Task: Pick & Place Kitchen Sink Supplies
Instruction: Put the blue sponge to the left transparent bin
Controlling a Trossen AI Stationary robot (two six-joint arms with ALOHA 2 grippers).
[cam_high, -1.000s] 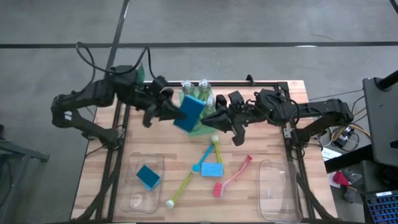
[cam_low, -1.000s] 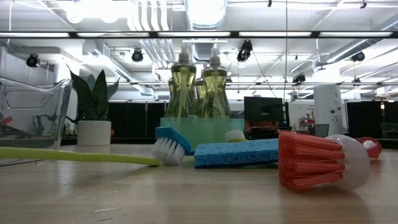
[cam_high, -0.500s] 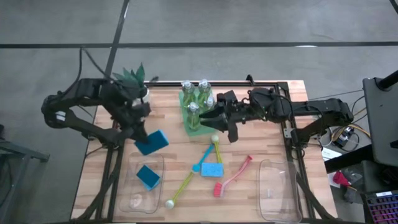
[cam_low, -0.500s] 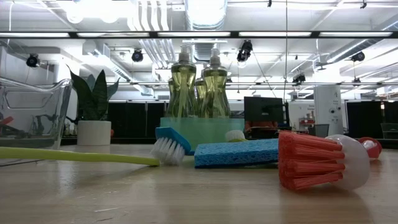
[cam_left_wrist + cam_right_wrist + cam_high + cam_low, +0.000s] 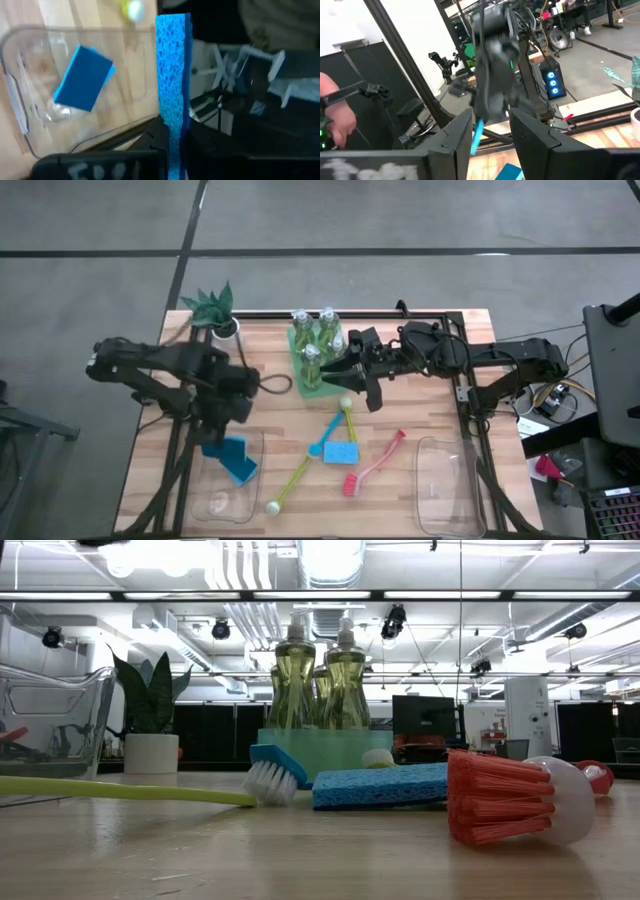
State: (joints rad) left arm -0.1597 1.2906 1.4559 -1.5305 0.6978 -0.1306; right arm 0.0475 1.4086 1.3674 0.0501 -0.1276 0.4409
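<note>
Holding a blue sponge (image 5: 172, 85) edge-on, your left gripper (image 5: 222, 442) hangs over the left bin's (image 5: 256, 442) far end, above the sponge inside (image 5: 240, 466). Let go here and it should drop inside. Your right gripper (image 5: 490, 132), fingers apart and empty, waits by the bottles (image 5: 312, 358).

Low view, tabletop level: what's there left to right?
Clear bin → potted plant → blue-and-white brush head → blue sponge → red brush head. The yellow-green handle and the soap bottles in the green tray overlap the others, so they are left out.
</note>
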